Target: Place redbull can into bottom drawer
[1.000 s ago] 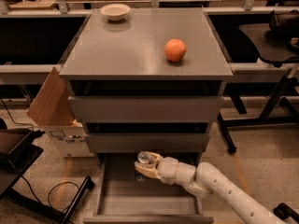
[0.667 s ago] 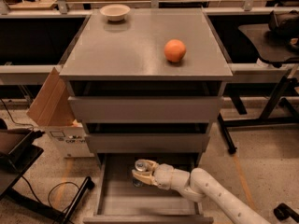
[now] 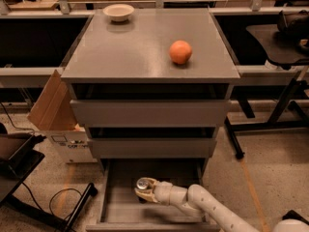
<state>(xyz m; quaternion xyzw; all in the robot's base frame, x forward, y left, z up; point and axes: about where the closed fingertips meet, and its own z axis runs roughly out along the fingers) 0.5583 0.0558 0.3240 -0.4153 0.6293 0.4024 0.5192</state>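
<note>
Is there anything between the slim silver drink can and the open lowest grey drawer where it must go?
Nothing visible does. The gripper holds the slim silver drink can inside the open lowest grey drawer, a little left of its middle.

the gripper clasps the redbull can low inside the open bottom drawer.

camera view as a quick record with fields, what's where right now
gripper: gripper reaching into the open bottom drawer, shut on the redbull can
redbull can: upright, silvery top showing, inside the drawer; whether it touches the drawer floor cannot be told
cabinet top: orange fruit on the right, white bowl at the back left
left of cabinet: cardboard box on the floor
</note>
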